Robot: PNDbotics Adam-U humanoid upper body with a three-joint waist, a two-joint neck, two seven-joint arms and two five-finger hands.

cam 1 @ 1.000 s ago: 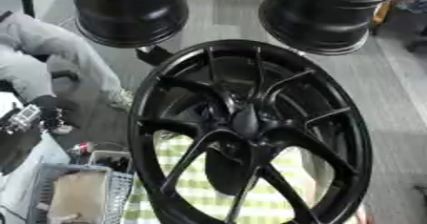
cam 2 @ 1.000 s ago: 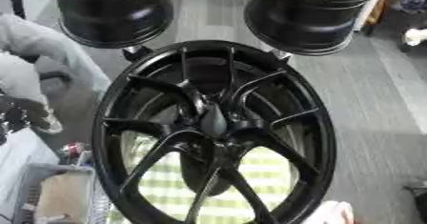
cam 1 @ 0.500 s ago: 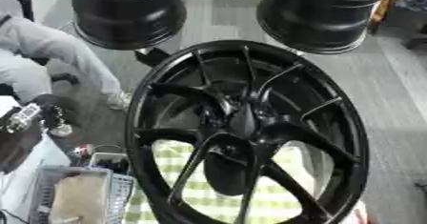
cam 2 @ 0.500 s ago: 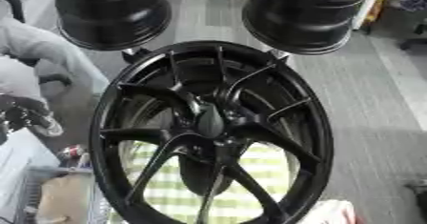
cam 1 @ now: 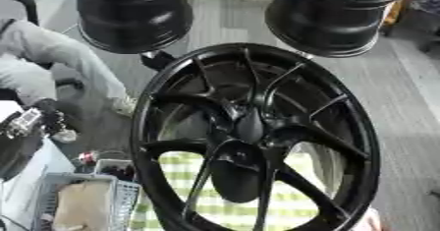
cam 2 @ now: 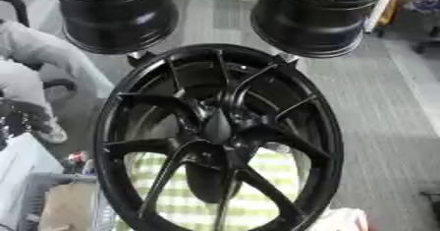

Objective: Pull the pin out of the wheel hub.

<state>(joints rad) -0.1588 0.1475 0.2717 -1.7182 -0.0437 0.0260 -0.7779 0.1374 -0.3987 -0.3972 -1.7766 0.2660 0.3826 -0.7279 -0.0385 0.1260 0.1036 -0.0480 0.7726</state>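
Right, hub centre (cam 1: 249,124) sits mid-frame w/ pin not distinguishable, only left hand's in view, so can't tell which is nearer.

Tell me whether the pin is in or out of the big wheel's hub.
Cannot tell. The hub at the centre of the big wheel is all black, and no separate pin can be made out there. Only the left robot hand shows.

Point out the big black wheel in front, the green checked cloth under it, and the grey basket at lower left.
big black wheel (cam 1: 251,127), left eye view, centre hub.
green checked cloth (cam 1: 301,168), left eye view, patch between spokes.
grey basket (cam 1: 124,195), left eye view, right wall.
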